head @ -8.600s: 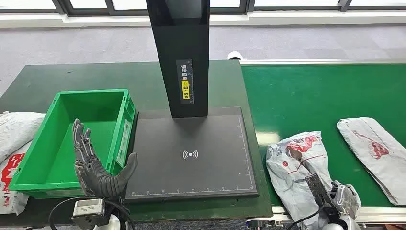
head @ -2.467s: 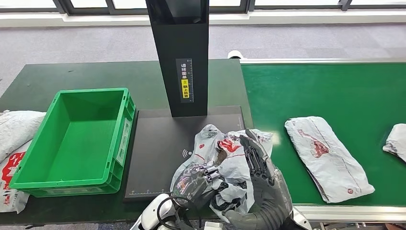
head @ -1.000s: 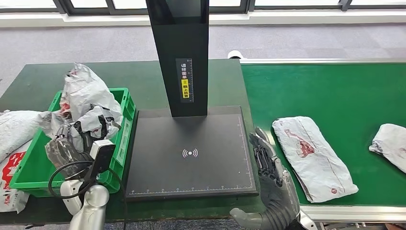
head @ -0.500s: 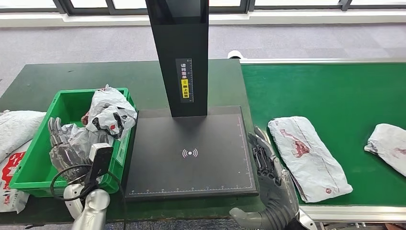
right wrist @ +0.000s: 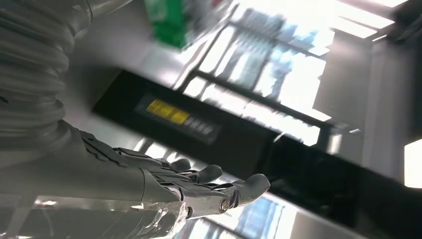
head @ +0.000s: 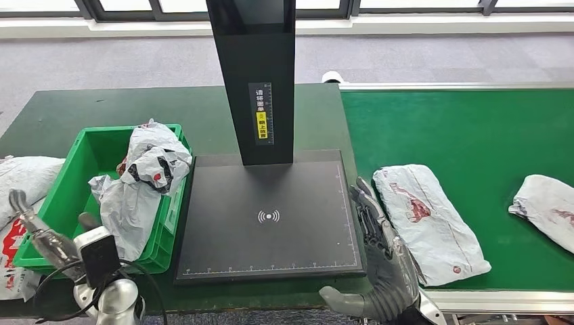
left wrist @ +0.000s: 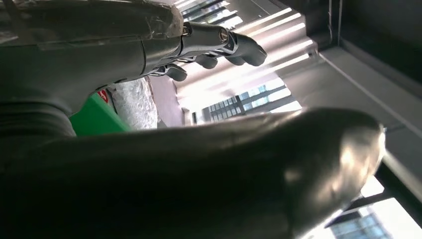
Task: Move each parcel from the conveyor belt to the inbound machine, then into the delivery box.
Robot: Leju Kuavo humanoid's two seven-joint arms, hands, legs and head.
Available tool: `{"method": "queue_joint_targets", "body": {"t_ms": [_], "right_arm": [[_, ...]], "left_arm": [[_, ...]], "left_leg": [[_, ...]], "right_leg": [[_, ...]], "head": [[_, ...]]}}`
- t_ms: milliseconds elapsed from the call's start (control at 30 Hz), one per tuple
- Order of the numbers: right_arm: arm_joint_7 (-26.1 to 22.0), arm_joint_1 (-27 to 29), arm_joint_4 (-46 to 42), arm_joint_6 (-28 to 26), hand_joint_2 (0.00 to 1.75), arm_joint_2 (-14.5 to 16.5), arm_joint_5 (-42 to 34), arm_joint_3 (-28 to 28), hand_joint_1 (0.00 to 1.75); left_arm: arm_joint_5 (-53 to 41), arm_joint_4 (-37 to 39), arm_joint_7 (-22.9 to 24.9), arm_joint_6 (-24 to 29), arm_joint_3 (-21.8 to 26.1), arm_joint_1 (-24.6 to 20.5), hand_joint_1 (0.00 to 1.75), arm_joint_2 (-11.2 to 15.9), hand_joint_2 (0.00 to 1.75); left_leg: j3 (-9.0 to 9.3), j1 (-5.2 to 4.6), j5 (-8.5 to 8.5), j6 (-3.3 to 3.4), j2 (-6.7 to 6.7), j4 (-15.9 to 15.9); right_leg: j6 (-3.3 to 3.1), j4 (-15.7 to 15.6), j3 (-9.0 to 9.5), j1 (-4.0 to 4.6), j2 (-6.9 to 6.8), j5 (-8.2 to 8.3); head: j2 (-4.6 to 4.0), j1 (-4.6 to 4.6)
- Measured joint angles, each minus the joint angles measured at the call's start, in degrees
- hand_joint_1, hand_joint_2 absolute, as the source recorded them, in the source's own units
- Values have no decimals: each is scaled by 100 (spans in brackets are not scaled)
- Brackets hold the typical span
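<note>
A crumpled white-and-grey parcel lies in the green delivery box, leaning over its right wall. My left hand sits low at the box's near left corner, fingers spread and holding nothing; the left wrist view shows its thumb and stretched fingers. My right hand stands open with straight fingers at the right edge of the black inbound machine plate, beside a flat parcel on the green conveyor belt. Another parcel lies at the belt's right edge.
The machine's black column rises behind the plate. White sacks lie left of the box on the dark green table. The belt's metal rail runs along the near side.
My left hand has let go of the parcel in the box and drawn back to the left. The belt parcels have crept further left. My right hand has moved to the plate's right edge and opened.
</note>
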Motion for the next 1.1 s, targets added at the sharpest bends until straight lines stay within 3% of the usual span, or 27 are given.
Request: {"method": "queue_joint_targets", "body": {"t_ms": [100, 167, 300, 400, 667, 867, 1100], "right_arm": [[386, -31, 374, -812, 175, 189, 1084, -419, 0], [897, -103, 693, -1561, 175, 280, 1991, -825, 0], [1895, -260, 1388, -2585, 175, 387, 3353, -1734, 0], [2212, -392, 1932, -2817, 175, 436, 3663, -2417, 0], [2499, -1055, 3877, -3240, 175, 336, 4054, -3975, 0], [2655, -1360, 4670, -3299, 175, 208, 4137, -4422, 0], [2680, -1829, 5752, -3294, 175, -179, 4231, -4783, 0]], "left_arm": [[632, -680, -244, -4, -21, 339, 0, -110, 0], [1070, -1075, -268, -119, -115, 590, 0, -121, 0], [1486, -1621, -275, -747, -457, 962, 0, -110, 0], [1313, -1854, -276, -960, -707, 1030, 0, -90, 0], [1305, -2166, -276, -644, -1318, 1040, 0, 58, 0], [1363, -2209, -276, -644, -1468, 1031, 0, 126, 0], [1397, -2124, -276, -654, -1568, 895, 0, 145, 0]], "left_leg": [[-1, 0, 0, 0, 0, 0], [-1, -1, -1, 1, -1, 0], [-4, -2, -1, 2, -7, 1], [-4, -5, -1, 3, -8, 1], [0, -6, 1, 3, -6, 2], [-1, -5, 1, 3, -5, 1], [-3, -7, 2, 3, -2, 2]], "right_leg": [[0, -1, -3, -1, 0, -1], [0, -3, -5, -1, -1, -1], [1, -5, -9, -2, -14, -1], [2, -5, -5, -4, -15, 1], [0, -4, -3, -4, -8, 8], [-1, -3, -7, -3, -5, 7], [1, -3, -8, -6, -2, 9]], "head": [[-1, 0], [-2, 0], [-2, 0], [-1, 0], [-2, 0], [-1, 0], [-2, 1]]}}
